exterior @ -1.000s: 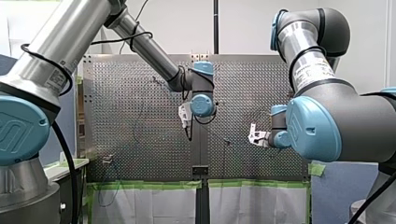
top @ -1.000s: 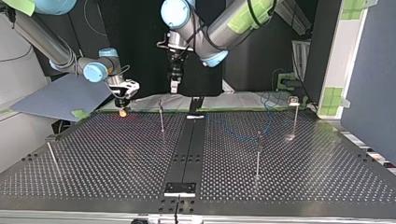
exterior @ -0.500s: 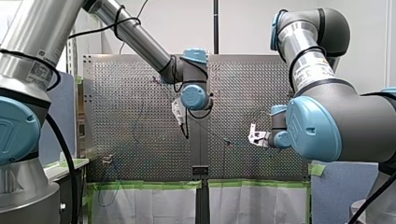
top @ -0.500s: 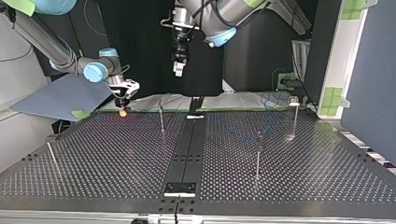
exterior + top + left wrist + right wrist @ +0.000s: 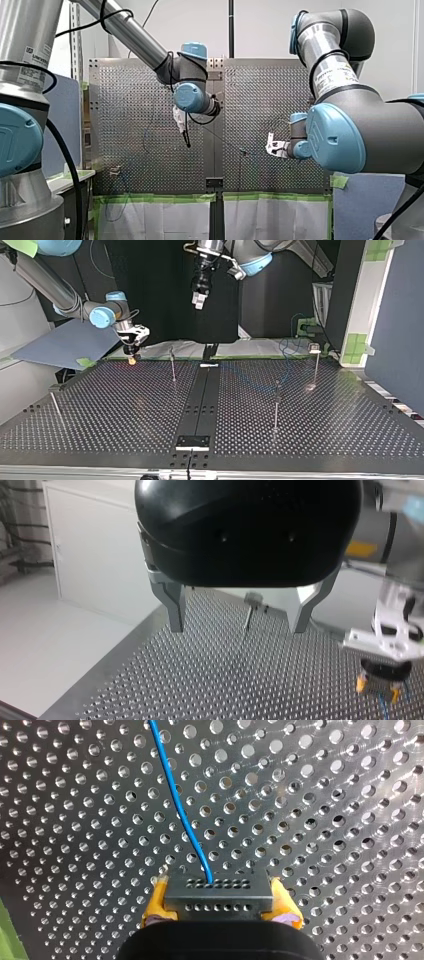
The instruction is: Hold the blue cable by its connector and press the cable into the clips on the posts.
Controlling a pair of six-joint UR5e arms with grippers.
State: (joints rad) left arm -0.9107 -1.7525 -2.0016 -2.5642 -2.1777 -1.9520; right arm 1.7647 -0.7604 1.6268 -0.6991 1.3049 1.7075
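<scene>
- Places my right gripper [image 5: 131, 356] at the top view's left, low over the far edge of the table [image 5: 125, 410]. Finds its yellow pads [image 5: 155, 902] clamped on the black connector [image 5: 219, 892].
- Traces the blue cable [image 5: 180, 805] out of the connector's face and straight ahead of that gripper over the perforations. Reads its long axis as in line with the gripper's reach, slightly bowed.
- Marks the nearest post [image 5: 173, 367] just beside my right gripper toward the view's right, upright, with its clip [image 5: 171, 348] on top. Cannot tell whether the cable sits in any clip.
- Finds my left gripper [image 5: 198, 302] high over the table's middle, metal fingers [image 5: 172, 607] spread apart with nothing between them, well apart from cable and posts.
- Logs a second post [image 5: 276, 405] and a third post [image 5: 315, 365] further toward the view's right.
- Judges my right arm the nearer, and the one holding. Expects the coming move to turn on carrying the connector slightly toward the view's left until the cable crosses above the nearest post's clip, then pressing down.
</scene>
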